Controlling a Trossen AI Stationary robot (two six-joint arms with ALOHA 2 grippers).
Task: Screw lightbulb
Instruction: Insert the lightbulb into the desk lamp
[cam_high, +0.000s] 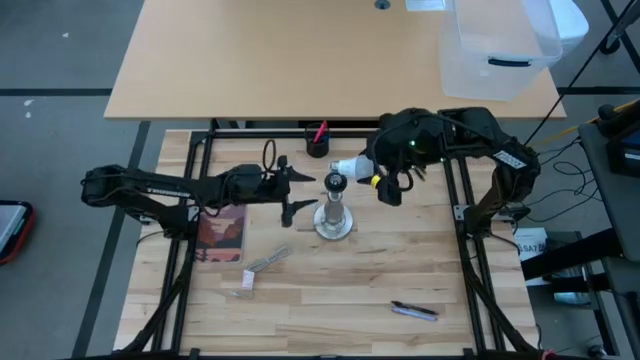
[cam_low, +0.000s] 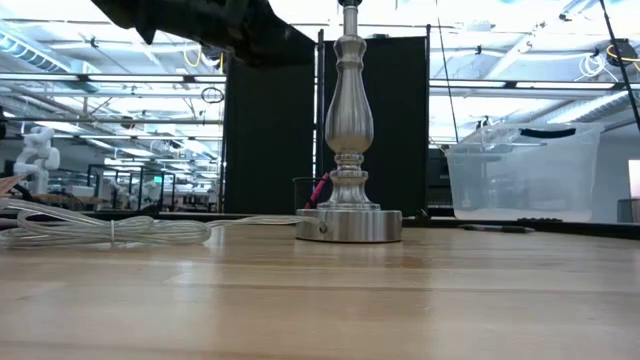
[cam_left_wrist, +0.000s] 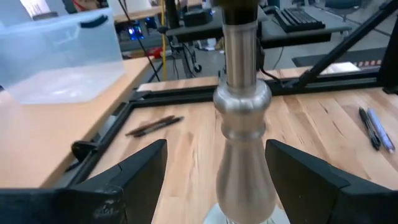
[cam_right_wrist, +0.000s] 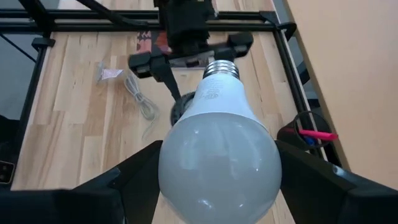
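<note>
The right end effector (cam_right_wrist: 217, 180) is gripping a frosted white lightbulb (cam_right_wrist: 217, 155) with a round globe and a narrow silvery screw base, its two dark fingers (cam_right_wrist: 134, 180) pressing on either side of the globe. In the high view the lightbulb (cam_high: 352, 166) is lying roughly level above the pale wooden bench (cam_high: 340, 290), its screw base pointing toward the top of a silvery turned-metal socket stand (cam_high: 334, 208) with a round disc foot; bulb and socket are sitting just beside each other, though whether they are touching cannot be told.

The left end effector (cam_left_wrist: 214, 177) is standing with its fingers (cam_left_wrist: 140, 171) spread apart just short of the stand's post (cam_left_wrist: 244, 143), not touching it. In the high view this end effector (cam_high: 298, 192) is reaching in from the left, level with the stand.

In the low view the stand (cam_low: 349, 150) is rising upright from the bench, with a coiled pale cable (cam_low: 110, 228) lying to its side. A clear plastic bin (cam_high: 500, 45) is sitting on the tan table behind, a small dark cup holding a red pen (cam_high: 318, 140) is standing near the rear frame, and a reddish-brown booklet (cam_high: 222, 232) and a dark pen (cam_high: 414, 311) are lying on the bench.
</note>
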